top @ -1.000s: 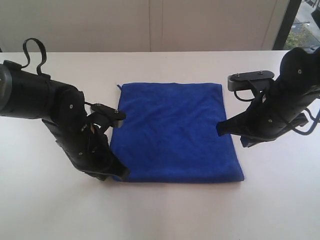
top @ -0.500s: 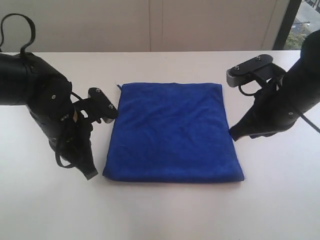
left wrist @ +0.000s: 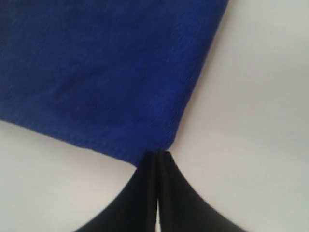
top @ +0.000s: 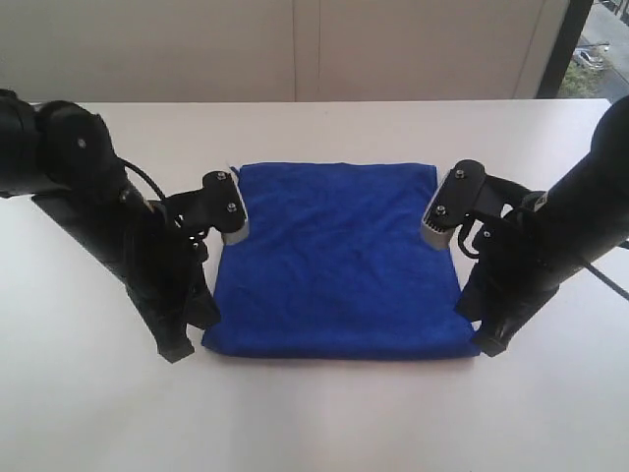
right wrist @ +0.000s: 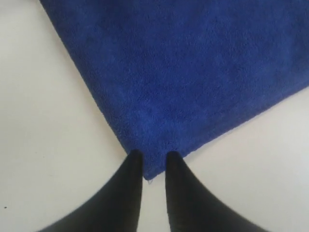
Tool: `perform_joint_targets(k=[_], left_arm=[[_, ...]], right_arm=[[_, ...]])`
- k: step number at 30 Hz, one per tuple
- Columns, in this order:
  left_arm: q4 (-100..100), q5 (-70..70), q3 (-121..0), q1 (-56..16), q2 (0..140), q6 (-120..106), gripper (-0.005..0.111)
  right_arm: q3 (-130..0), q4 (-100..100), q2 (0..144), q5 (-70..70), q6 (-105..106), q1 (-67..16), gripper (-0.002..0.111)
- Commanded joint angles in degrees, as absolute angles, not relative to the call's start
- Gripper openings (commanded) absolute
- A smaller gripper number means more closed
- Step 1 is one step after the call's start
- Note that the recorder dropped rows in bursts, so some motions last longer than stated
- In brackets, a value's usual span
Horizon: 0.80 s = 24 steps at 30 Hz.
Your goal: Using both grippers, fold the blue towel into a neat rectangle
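The blue towel (top: 339,261) lies flat on the white table (top: 324,423) as a nearly square folded pad. My left gripper (top: 179,349) is above the table just outside the towel's near left corner. In the left wrist view its jaws (left wrist: 158,154) are pressed together, tips above the towel (left wrist: 106,72) corner's edge with no cloth between them. My right gripper (top: 488,346) is at the near right corner. In the right wrist view it (right wrist: 153,155) is open, and its two fingers straddle the corner of the towel (right wrist: 193,72).
Bare white tabletop surrounds the towel on all sides. The table's far edge (top: 295,101) runs along a pale wall, and a dark window frame (top: 555,49) stands at the back right. Both black arms flank the towel's sides.
Both arms have turned their grippers toward the towel's near corners. The right gripper's jaws have parted above its corner; the left jaws stayed shut.
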State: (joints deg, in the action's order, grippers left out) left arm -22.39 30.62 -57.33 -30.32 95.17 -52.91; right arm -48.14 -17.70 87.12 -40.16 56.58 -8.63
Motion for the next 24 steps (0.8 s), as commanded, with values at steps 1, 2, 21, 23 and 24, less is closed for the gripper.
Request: perform_joint_targets(k=[1,2,21,23,24], left_arm=[[-38.09,36.26,-57.32,-25.5,94.63,-69.66,0.0],[-38.98,36.29,-57.32,-25.06,94.63,-70.89,0.0],[-44.46,35.47,-56.02,-24.7,99.4,-90.3,0.023],[-44.46,35.35,-56.02,-24.7,100.23,-90.41,0.032],[-44.46,35.33,-56.02,-24.7,100.56,-90.41,0.035]], right_arm=[[-47.83,-19.91,87.06,-39.1,63.86,-8.64,0.027],[-47.7,-19.91,87.31,-39.1,64.74,-8.64,0.029],[-46.54,-20.96,94.16,-38.55,76.4,-8.64,0.052],[-46.54,-21.13,94.5,-38.27,77.61,-8.64,0.052],[-46.54,-21.13,94.75,-38.27,77.89,-8.64,0.052]])
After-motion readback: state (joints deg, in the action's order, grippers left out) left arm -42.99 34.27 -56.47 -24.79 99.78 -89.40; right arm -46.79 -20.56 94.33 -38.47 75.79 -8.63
